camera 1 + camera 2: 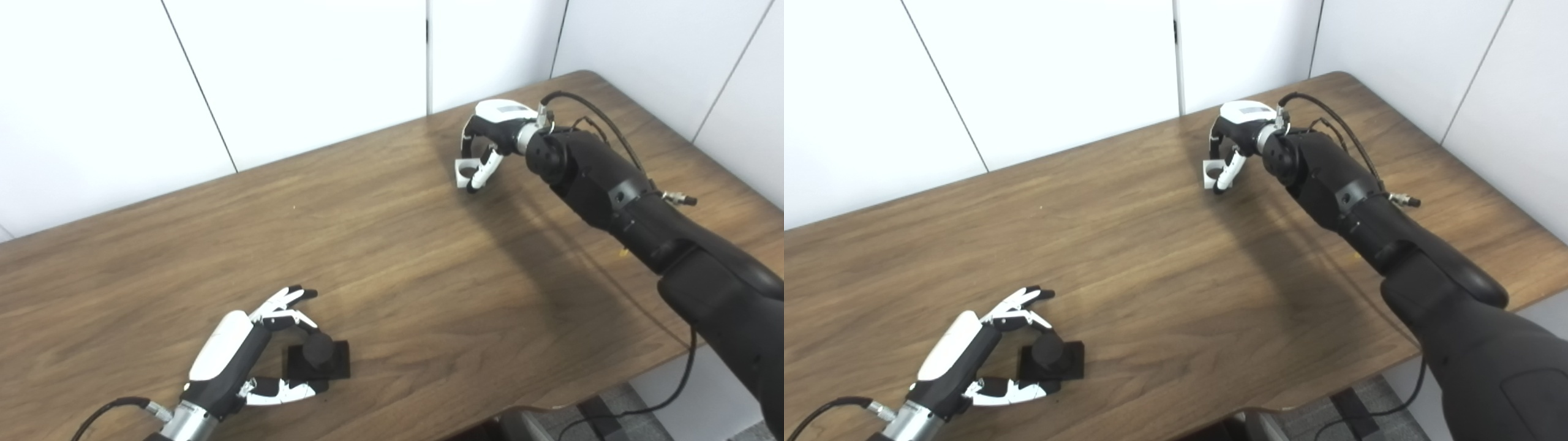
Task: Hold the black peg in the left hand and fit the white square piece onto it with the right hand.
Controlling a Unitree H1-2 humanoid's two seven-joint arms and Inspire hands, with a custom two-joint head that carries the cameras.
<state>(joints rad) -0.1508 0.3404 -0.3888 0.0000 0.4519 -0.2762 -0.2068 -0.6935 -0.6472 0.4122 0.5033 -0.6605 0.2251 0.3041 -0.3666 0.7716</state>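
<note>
The black peg (318, 350), a short round post on a flat black square base (335, 361), rests on the table near the front left. My left hand (245, 355) is closed around it: curled fingers touch the post from behind and the thumb (288, 392) lies against the base's front edge, while other fingers point outward. The white square piece (465, 171), which has a round hole, is pinched between the fingers and thumb of my right hand (493, 131) at the far right of the table, at or just above the surface.
The wooden table (392, 257) has its front edge close below the peg and a rounded right corner. White wall panels stand behind. My right arm (618, 196) with its cables stretches over the table's right side.
</note>
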